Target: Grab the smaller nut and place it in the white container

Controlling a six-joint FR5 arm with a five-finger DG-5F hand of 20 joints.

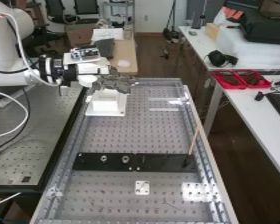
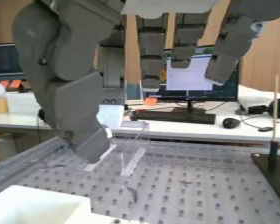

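Note:
The hand (image 1: 112, 83) is at the far end of the bench in the high view, above and close to the white container (image 1: 106, 103), which stands on a white base. In the wrist view the hand (image 2: 71, 95) has its fingers hanging fairly straight and apart from the thumb, with nothing seen between them. The white container (image 2: 37, 204) appears there below the thumb. On the flat black bar (image 1: 157, 162) stand the larger nut (image 1: 104, 158) and the bearing (image 1: 125, 159).
A thin wooden stick (image 1: 193, 141) rises from the bar's right end. A small white plate (image 1: 142, 188) lies nearer than the bar. Clear upright panels (image 2: 134, 152) stand on the perforated bench beyond the container. Red trays (image 1: 240, 79) sit on the side table.

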